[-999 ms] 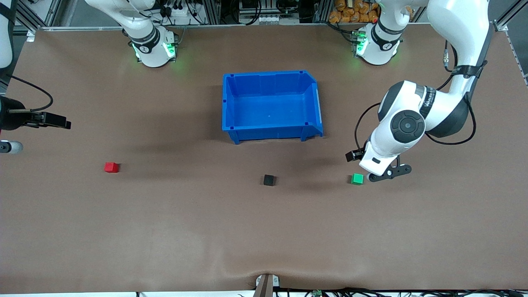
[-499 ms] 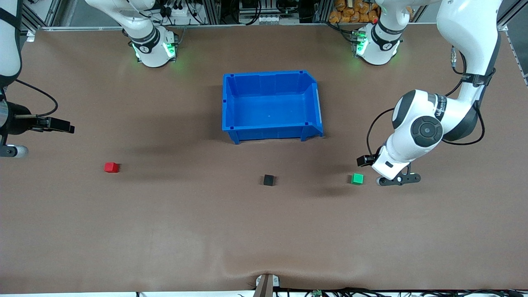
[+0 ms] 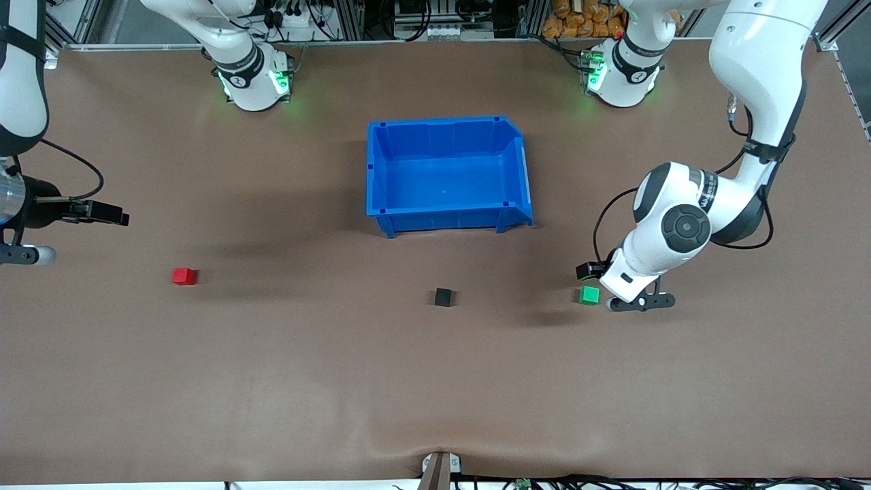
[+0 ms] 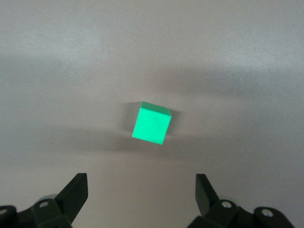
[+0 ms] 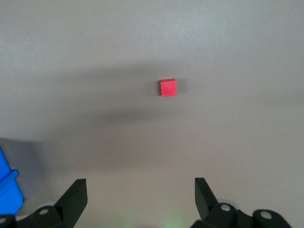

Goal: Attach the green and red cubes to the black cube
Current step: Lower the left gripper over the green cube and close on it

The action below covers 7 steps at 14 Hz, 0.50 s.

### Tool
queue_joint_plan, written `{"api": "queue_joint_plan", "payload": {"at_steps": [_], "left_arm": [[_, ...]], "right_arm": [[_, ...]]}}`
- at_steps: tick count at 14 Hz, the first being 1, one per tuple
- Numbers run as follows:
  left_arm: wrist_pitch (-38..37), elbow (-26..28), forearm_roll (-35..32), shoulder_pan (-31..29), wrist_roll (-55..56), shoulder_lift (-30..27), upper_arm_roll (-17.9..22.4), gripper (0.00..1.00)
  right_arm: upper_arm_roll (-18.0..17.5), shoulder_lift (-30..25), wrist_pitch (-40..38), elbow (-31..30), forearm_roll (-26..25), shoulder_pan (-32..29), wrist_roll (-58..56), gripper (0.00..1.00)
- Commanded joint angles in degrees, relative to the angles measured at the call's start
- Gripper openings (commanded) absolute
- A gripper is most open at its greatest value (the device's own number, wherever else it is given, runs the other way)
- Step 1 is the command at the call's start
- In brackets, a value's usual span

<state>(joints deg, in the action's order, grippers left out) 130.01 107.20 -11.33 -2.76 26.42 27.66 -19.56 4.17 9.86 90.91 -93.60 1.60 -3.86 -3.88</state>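
Progress on the task is at its very start: none of the three cubes is joined to another, and all lie apart on the counter [image 3: 326, 381]. Taking the blue bin [image 3: 517, 170] as the landmark, the black cube [image 3: 444, 297] sits nearer to the front camera than the bin, roughly in line with its middle. The green cube [image 3: 589, 295] lies at about the same depth as the black one but past the bin's corner, toward the left arm's end of the counter. The red cube [image 3: 183, 275] lies well away from the bin toward the right arm's end, also nearer to the camera than the bin.

The left end effector [image 4: 141, 190] hovers just beside the green cube, its fingers spread wide and holding nothing; the wrist view shows the cube ahead of the gap between the fingers, not yet within it. The right end effector [image 5: 140, 192] is up near the counter's edge, far from the bin, fingers likewise spread and empty, with the red cube in its wrist view but some way off.

Both pickups and both attachments to the black cube appear to remain.
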Motion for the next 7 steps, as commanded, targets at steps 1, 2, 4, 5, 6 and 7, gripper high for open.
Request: {"api": "queue_joint_plan", "payload": {"at_steps": [1,2,4,5,6,7], "left_arm": [[2.44,0.11,-0.89,0.30,-0.85,1.52,-0.13,1.00],[3.31,0.20,-0.89,0.30,-1.20,2.22,-0.13,1.00],[6.29,0.90,-0.89,0.47,-2.25,3.54,-0.04,1.00],[7.96,1.60,-0.89,0.65,-2.25,3.89,-0.04,1.00],[8.94,1.60,-1.50,0.48,-2.69,4.59,-0.04,1.00],[9.82,1.60,-3.85,0.39,-2.78,5.30,-0.04,1.00]], "right_arm": [[-1.00,-0.46,1.46,-1.50,-0.81,-1.15,0.36,1.00],[-1.00,-0.54,2.07,-1.94,-0.90,-1.15,0.36,1.00],[-1.00,-0.46,2.96,-2.73,-0.81,-1.15,0.36,1.00],[-1.00,-0.46,3.57,-3.34,-0.81,-1.15,0.45,1.00],[-1.00,-0.46,4.10,-3.70,-0.90,-1.15,0.36,1.00],[-1.00,-0.46,4.36,-3.79,-0.90,-1.24,0.45,1.00]]}}
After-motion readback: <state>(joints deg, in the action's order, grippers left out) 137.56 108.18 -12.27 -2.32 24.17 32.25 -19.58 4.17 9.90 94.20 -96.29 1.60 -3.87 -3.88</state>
